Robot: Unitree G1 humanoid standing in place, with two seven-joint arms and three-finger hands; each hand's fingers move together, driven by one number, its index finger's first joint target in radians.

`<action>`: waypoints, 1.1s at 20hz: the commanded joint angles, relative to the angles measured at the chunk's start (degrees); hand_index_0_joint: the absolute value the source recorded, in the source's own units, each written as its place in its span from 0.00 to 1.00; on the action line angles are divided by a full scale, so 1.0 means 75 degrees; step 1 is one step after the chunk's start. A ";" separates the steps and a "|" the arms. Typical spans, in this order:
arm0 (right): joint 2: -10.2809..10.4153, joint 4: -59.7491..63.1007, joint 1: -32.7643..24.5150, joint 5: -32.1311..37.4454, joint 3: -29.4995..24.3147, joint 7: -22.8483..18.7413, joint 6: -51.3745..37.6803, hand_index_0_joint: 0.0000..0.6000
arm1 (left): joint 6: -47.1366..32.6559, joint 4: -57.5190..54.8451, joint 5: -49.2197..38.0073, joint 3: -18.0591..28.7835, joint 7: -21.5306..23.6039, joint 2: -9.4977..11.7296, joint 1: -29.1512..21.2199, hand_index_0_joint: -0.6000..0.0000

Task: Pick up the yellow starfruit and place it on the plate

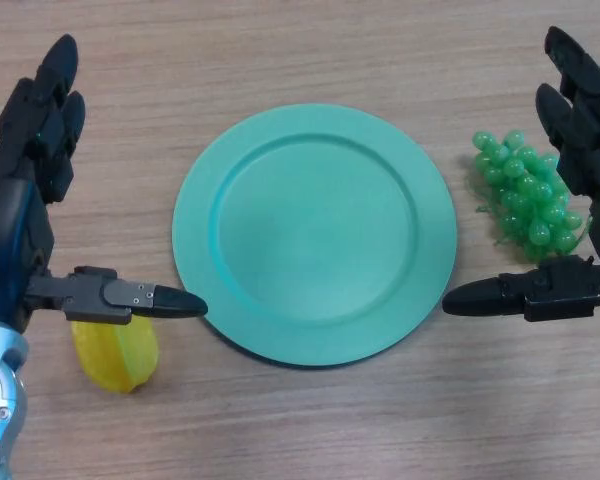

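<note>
Wooden table [310,420], green plate [315,235] (bare)

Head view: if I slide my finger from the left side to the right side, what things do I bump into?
Left robot hand → yellow starfruit → green plate → green grapes → right robot hand.

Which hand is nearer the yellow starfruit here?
Left. The left hand is open directly above the yellow starfruit, its thumb crossing over the fruit's top. The right hand is open far across the plate, beside the green grapes.
</note>
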 commanded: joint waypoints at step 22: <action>-0.0165 0.0486 -0.0839 0.0028 -0.0121 0.0011 -0.1021 0.00 | -0.2113 0.0024 0.1748 0.2606 -0.2083 0.0357 0.1192 1.00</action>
